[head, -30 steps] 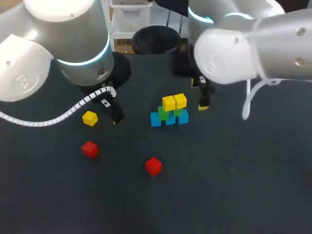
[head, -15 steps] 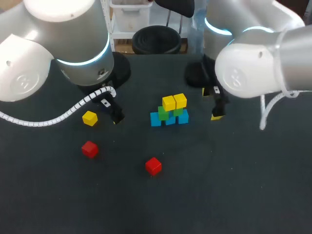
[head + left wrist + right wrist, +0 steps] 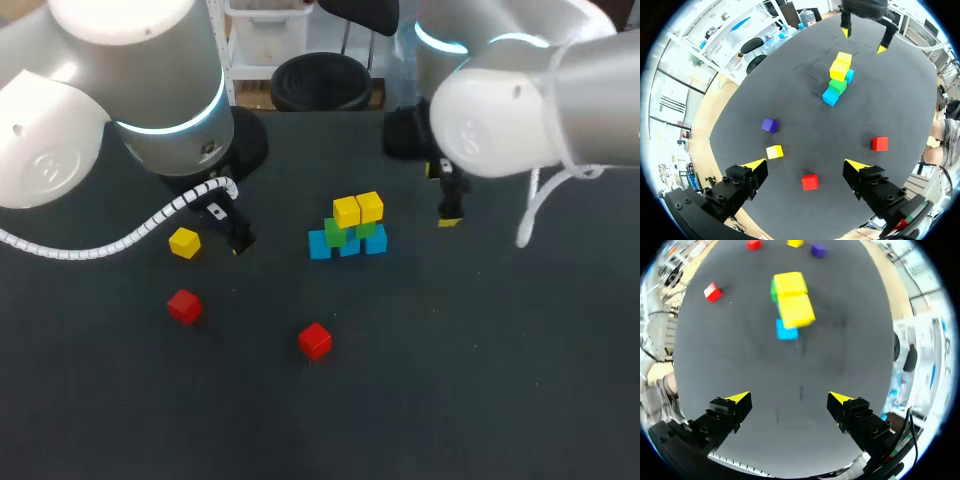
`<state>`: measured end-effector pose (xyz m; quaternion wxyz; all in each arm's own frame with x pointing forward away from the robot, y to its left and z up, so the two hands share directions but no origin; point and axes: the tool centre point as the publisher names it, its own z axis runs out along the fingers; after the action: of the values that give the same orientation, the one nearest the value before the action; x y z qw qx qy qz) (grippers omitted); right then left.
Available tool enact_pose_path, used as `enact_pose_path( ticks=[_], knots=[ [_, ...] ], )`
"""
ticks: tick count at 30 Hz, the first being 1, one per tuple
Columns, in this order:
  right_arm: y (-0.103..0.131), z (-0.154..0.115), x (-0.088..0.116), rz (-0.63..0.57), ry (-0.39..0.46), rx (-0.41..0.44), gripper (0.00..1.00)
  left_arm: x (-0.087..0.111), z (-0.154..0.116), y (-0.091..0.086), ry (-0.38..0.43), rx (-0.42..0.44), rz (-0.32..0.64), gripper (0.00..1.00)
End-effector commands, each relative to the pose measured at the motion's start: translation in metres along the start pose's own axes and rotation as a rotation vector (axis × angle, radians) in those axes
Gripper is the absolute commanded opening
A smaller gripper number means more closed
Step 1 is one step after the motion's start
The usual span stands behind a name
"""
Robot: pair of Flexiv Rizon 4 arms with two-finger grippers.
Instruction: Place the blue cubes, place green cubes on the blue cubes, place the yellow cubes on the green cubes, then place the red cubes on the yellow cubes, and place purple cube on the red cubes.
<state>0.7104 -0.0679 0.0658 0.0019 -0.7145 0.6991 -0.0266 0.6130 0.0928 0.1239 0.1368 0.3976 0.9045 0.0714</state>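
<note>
**Q.** Report the state of each tool.

**A.** My left tool (image 3: 806, 164) has its fingers spread apart with nothing between them. It hangs well above the dark surface (image 3: 480, 400), near the loose small yellow plastic cube (image 3: 184, 242). My right tool (image 3: 790, 398) is likewise spread and empty. It is moving on one side of the stack and apart from it, which I judge keeps its fingers from knocking the finished tiers.

**Q.** Locate the workpieces.

**A.**
- **Stack:** It stands mid-surface between my arms.
  - The small blue plastic cubes (image 3: 319, 244) form a slightly spaced row at the base.
  - The green plastic cubes (image 3: 335, 232) sit on the blue row.
  - Two stacked yellow cubes (image 3: 358, 209) lie side by side on top.
  - The green cubes appear to straddle the gaps below, which should spread the load.
- **Loose parts:** All are well apart from the stack.
  - One small red plastic cube (image 3: 184, 306) lies near my left arm.
  - A second red cube (image 3: 315, 340) lies further out.
  - The small purple plastic cube (image 3: 769, 125) lies ahead of my left tool.

**Q.** Current step?

**A.** Judged from the layout, the red and purple tiers are not yet begun. The loose yellow cube is nearest my left tool, so that arm suits the next pick.
</note>
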Motion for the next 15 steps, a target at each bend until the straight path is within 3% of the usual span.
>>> enact_pose_path(
  ticks=[1, 8, 15],
  knots=[
    [0.010, -0.008, 0.030, 0.045, -0.018, 0.038, 1.00, -0.001, 0.001, 0.001, 0.002, 0.002, 0.002, 1.00],
    [0.016, -0.011, 0.063, 0.130, 0.057, 0.026, 1.00, -0.001, 0.001, 0.001, 0.002, 0.002, 0.002, 1.00],
    [0.019, -0.018, 0.112, 0.280, 0.110, 0.013, 1.00, -0.001, 0.001, 0.001, 0.002, 0.002, 0.002, 1.00]
  ],
)
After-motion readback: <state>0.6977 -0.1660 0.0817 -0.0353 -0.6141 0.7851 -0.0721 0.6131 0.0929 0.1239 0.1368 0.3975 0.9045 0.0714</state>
